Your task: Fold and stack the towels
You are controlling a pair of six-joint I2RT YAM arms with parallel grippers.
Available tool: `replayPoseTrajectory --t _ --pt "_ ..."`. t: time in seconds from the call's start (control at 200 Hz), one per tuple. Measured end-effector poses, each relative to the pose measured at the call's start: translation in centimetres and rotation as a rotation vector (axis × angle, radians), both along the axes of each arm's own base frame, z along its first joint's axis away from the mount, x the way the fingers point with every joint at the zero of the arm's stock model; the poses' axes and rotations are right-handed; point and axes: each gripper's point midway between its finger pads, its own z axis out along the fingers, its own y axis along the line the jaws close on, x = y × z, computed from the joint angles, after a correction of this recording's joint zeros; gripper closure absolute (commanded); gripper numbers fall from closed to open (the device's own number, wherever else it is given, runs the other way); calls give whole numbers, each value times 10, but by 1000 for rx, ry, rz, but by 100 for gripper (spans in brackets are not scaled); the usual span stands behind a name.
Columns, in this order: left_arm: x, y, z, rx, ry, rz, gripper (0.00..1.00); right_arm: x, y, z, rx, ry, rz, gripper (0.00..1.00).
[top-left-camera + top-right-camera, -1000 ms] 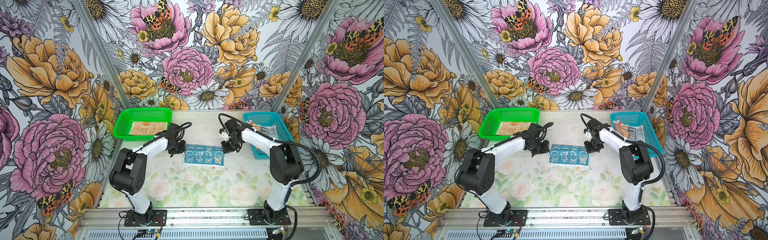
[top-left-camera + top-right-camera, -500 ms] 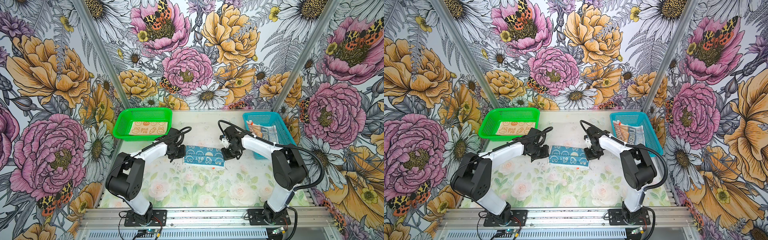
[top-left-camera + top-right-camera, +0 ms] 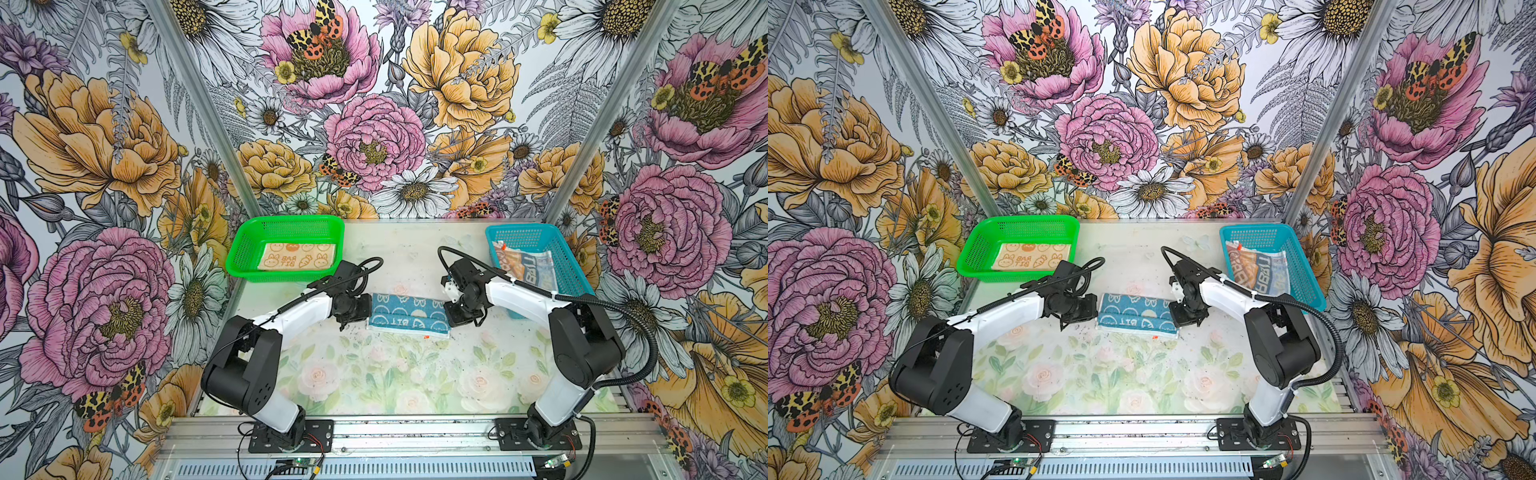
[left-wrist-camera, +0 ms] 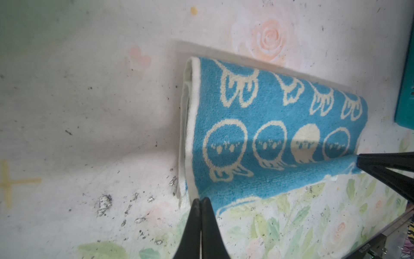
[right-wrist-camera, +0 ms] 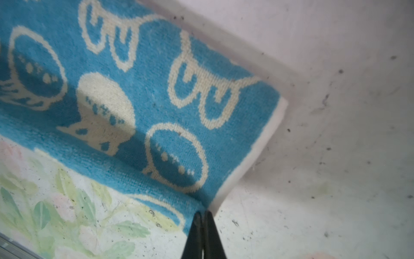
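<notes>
The teal-blue bunny towel (image 3: 409, 313) (image 3: 1138, 313) lies mid-table, doubled over into a narrow strip. My left gripper (image 3: 368, 319) (image 3: 1096, 318) is shut on the left corner of its upper layer. The left wrist view shows those tips (image 4: 201, 201) pinching the towel (image 4: 268, 125) at its white hem. My right gripper (image 3: 448, 318) (image 3: 1173, 317) is shut on the right corner, and the right wrist view shows its tips (image 5: 203, 214) on the towel (image 5: 145, 94). The orange bunny towel (image 3: 297, 262) lies flat in the green basket. The striped RABBIT towel (image 3: 528, 270) lies rumpled in the blue basket.
The green basket (image 3: 286, 226) stands at the back left and the blue basket (image 3: 524, 237) at the back right, close behind the right arm. A rose-printed mat (image 3: 399, 374) covers the table's front. Flowered walls close in three sides.
Both grippers have drawn the teal towel's far edge toward the front over the rest of it. The towel now shows as a narrower, doubled strip.
</notes>
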Motion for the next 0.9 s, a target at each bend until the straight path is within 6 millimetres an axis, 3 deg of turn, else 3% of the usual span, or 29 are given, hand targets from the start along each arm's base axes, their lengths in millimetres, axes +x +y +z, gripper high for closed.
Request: replayPoseTrajectory --t 0.43,0.505,0.53,0.64,0.796,0.901 --pt "-4 3 -9 19 11 23 100 -5 6 -8 -6 1 -13 98" --pt "-4 1 -9 18 10 19 100 -7 5 -9 -8 6 -13 93" --pt "-5 1 -9 19 10 17 94 -7 5 -10 -9 7 -13 91" --pt "-6 -2 -9 19 11 11 89 -9 5 -11 -11 12 -13 75" --pt "-8 -6 -9 18 13 5 56 -9 5 -8 -6 9 -28 55" --pt "-8 -8 -6 12 13 12 18 -7 6 3 11 -19 -37 38"
